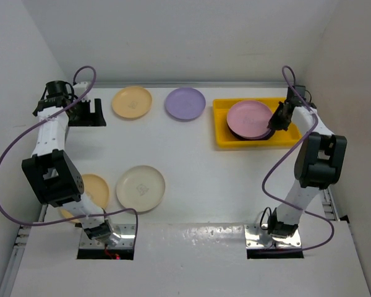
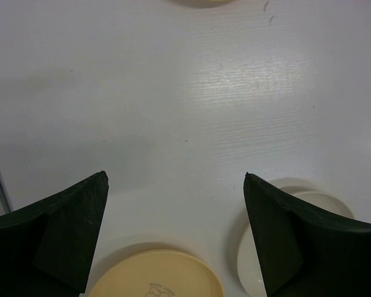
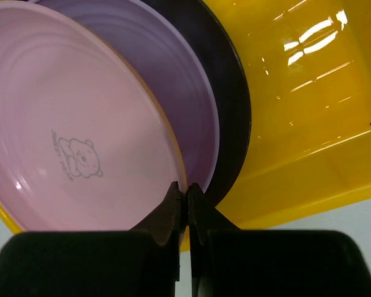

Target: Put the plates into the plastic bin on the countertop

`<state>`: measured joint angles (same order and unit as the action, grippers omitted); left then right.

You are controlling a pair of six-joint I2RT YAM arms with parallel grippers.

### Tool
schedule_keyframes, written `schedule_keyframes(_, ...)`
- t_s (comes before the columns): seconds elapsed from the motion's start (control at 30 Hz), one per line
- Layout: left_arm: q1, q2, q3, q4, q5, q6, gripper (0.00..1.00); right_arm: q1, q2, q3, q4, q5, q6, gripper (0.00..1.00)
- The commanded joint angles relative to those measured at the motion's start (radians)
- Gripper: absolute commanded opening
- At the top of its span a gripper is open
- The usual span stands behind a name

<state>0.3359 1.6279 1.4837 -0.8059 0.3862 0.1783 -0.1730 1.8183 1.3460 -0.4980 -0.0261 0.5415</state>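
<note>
While four plates wait out on the worktop (image 1: pixel 235 185), I judge the job a little under half done: the yellow plastic bin (image 1: pixel 221 127) at the back right holds a stack of at least three. In my right wrist view a pink plate (image 3: pixel 68 124) lies on top, a lilac plate (image 3: pixel 179 86) under it and a dark-rimmed plate (image 3: pixel 229 99) lowest, all crowded to one side, the rest of the bin bare yellow. The right gripper (image 3: pixel 187 190) hangs at the pink plate's near rim, its fingers pressed together with the rim between them. Left to fetch are a pale orange-yellow plate (image 1: pixel 132 102) and a second lilac plate (image 1: pixel 185 103) along the back, a cream plate (image 1: pixel 140 189) nearer the front, and another orange-yellow plate (image 1: pixel 94 190) half hidden by the left arm. The left gripper (image 1: pixel 86 114) sits at the back left, fingers spread wide and empty.
</note>
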Motion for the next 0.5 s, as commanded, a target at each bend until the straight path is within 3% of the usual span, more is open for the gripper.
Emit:
schedule_keyframes(0.0,0.009,-0.002,0.030,0.008,-0.013,-0.007,0.92,-0.017,-0.011,0.068,0.016,-0.072,0.028,0.00)
schedule_keyframes(0.1,0.009,0.019,0.050,0.008,-0.023,-0.007,0.92,-0.023,0.015,0.047,0.036,-0.067,0.028,0.00)
schedule_keyframes(0.2,0.009,0.020,0.059,0.008,-0.014,-0.007,0.92,-0.037,0.051,0.025,0.046,-0.045,0.006,0.56)
schedule_keyframes(0.23,0.009,0.020,0.059,0.008,-0.013,-0.007,0.92,-0.037,0.056,0.030,0.042,-0.038,-0.021,0.80)
schedule_keyframes(0.33,0.009,0.020,0.059,0.008,-0.013,-0.007,0.92,-0.004,0.065,0.094,-0.018,-0.026,-0.121,1.00)
schedule_keyframes(0.43,0.009,-0.003,0.035,-0.003,-0.001,0.045,0.92,0.127,-0.025,0.095,-0.031,0.119,-0.217,1.00)
schedule_keyframes(0.47,0.009,-0.013,0.009,-0.003,-0.012,0.068,0.92,0.227,-0.095,0.076,-0.019,0.165,-0.248,1.00)
